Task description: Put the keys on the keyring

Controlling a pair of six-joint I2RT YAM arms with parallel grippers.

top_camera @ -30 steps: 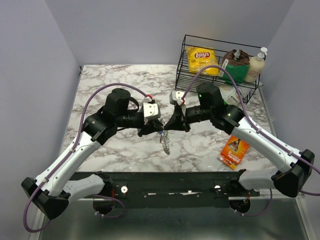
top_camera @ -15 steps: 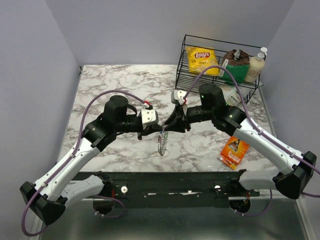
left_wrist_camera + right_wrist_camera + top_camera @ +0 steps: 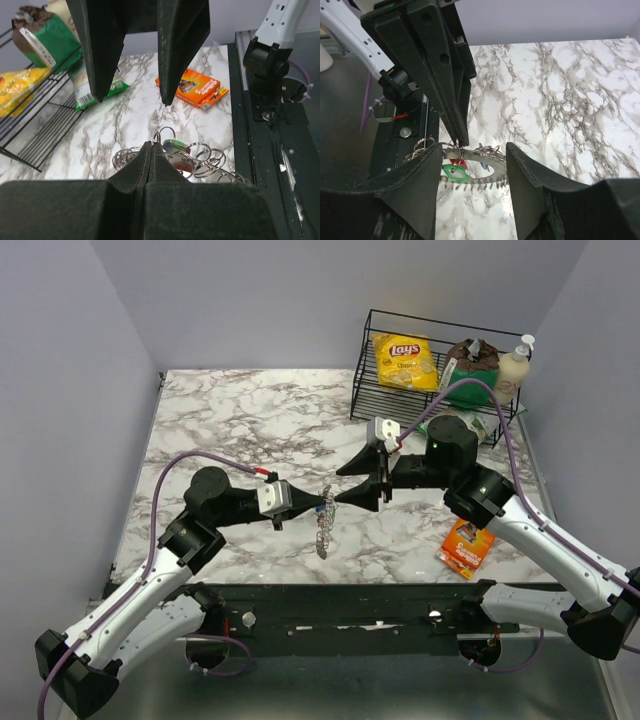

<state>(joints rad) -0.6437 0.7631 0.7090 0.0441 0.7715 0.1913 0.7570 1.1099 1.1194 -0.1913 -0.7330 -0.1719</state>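
Here the left gripper (image 3: 318,505) is pressed together on a small wire loop at the top of the keyring (image 3: 322,533). The keyring hangs from its tips above the marble counter (image 3: 230,420), near the front middle. It is a flat grey metal ring with a jagged, toothed rim and an open centre, and several thin wire rings cluster around it. Tiny keys (image 3: 455,172) lie against it: a pale green head, a red one and a sliver of blue. The right gripper (image 3: 346,483) is spread, close beside the bunch and facing the left gripper's tips.
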